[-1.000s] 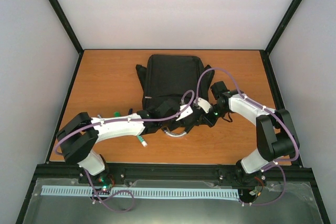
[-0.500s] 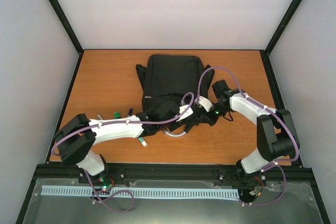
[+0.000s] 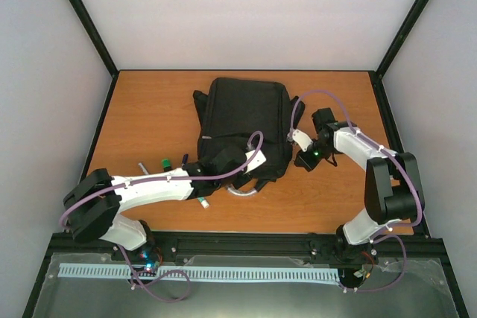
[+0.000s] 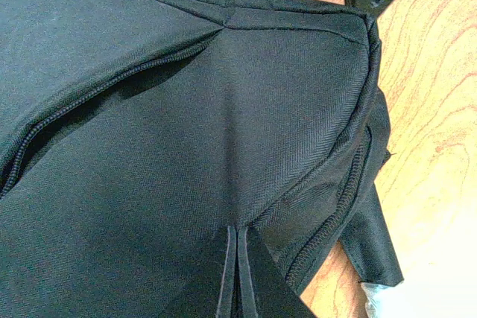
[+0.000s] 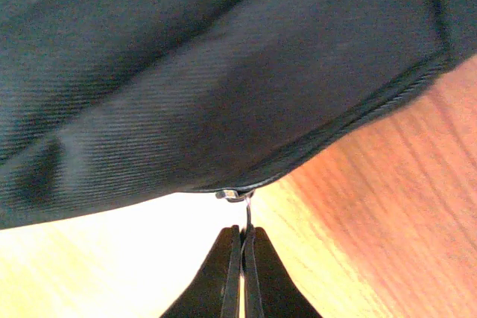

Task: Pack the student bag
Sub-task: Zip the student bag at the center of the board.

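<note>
soft, limp student bag [image 3: 242,109], fabric pinched at six o'clock in clenched left claw [image 4: 237,236]; zip pull [image 5: 232,195] at four o'clock gripped by right claw [image 5: 242,232].

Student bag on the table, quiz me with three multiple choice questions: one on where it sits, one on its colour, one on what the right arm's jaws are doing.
1. Where is the student bag on the table?
A. In the near left corner
B. Hanging over the near edge
C. In the middle, reaching toward the far edge

2. What colour is the bag?
A. Black
B. Red
C. Light blue

3. How do the right arm's jaws stand?
A. Wide open above the bag
B. Shut on a small metal zip pull at the bag's edge
C. Shut on a pen

Answers:
1 C, the top view shows it centred and close to the far edge.
2 A, its fabric is black in every view.
3 B, the right wrist view shows the jaws closed with the pull's thin tab pinched between them.
</note>
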